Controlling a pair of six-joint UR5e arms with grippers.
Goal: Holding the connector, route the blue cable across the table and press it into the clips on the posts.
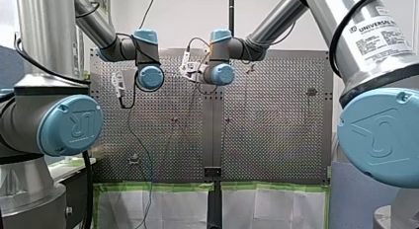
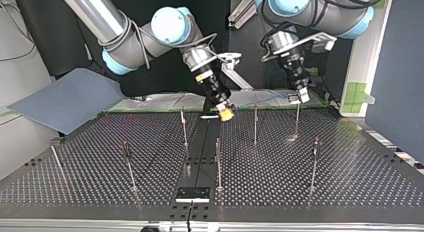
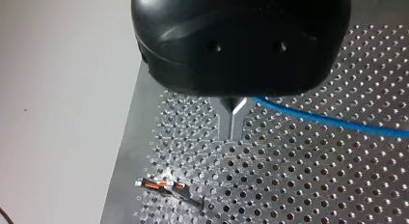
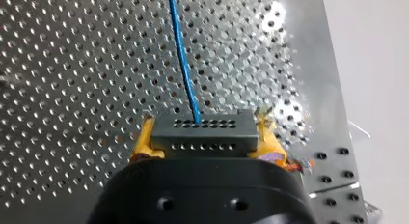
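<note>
the connector [image 4: 202, 130] is a dark block with rows of holes, clamped between the yellow pads [image 4: 143, 143] of my right gripper [image 4: 205, 137]. the blue cable [image 4: 182, 55] comes out of its face and runs straight ahead of that gripper over the perforated table [image 4: 72, 64]. my left gripper [image 3: 234, 120] has its metal fingers [image 3: 226, 125] pressed together, and the cable comes out right beside their base. can't tell if it's actually pinched there. a small clip [image 3: 164, 186] sits ahead of it.
</note>
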